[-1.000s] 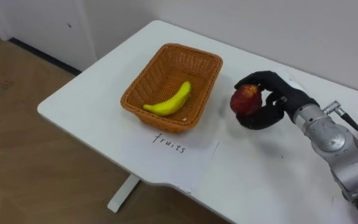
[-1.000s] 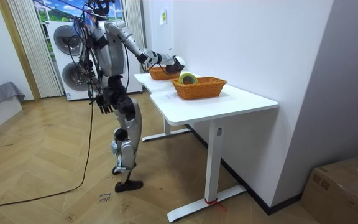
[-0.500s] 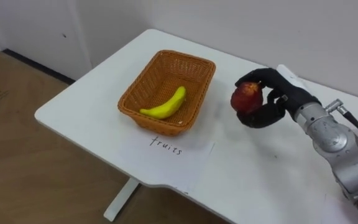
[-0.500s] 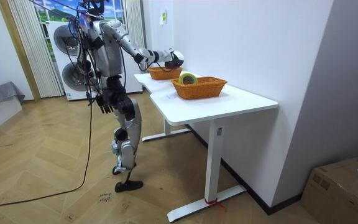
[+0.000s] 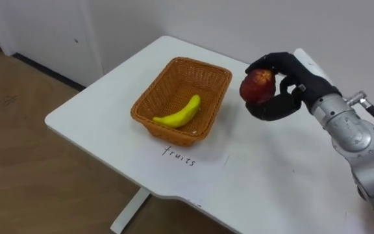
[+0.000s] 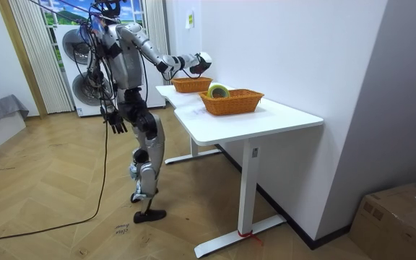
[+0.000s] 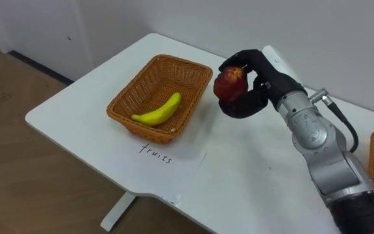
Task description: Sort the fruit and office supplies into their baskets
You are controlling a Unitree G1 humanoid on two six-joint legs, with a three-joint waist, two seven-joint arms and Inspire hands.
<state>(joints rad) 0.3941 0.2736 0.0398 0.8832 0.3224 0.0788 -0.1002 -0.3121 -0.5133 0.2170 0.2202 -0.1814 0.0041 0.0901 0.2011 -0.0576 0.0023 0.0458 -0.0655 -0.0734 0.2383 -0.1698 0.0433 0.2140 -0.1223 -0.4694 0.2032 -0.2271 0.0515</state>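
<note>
Presently, status of sort: partly done.

- Fruit basket [image 5: 203, 64]: wicker, rectangular, centre of the frame on the white table [image 5: 109, 123]. Holds one banana [image 5: 177, 113], lying diagonally on the basket floor. A hand-lettered paper sheet [image 5: 193, 166] lies flat just below it, at the table's near edge.
- Red apple [image 5: 257, 86]: upper right of the frame, to the right of the fruit basket and apart from its rim. Not yet in the basket, and it appears to be held clear of the tabletop.
- Right hand [image 5: 284, 91]: dark fingers and thumb curled round the apple, clasping it from the right and from beneath.
- Left hand [image 6: 112, 123]: hangs beside the robot's hip at the room view's left, idle (too small there to read its grip).
- Second wicker basket [image 6: 251, 101]: nearer the camera in the room view, on the same table. It holds a round yellow-green item [image 6: 217, 90], too small to name.

Done, by judgement: banana sorted, and one item placed in the second basket.
Left: carry the apple leftward over the fruit basket's rim and let it go. Whether other loose items wait elsewhere on the table cannot be told.
</note>
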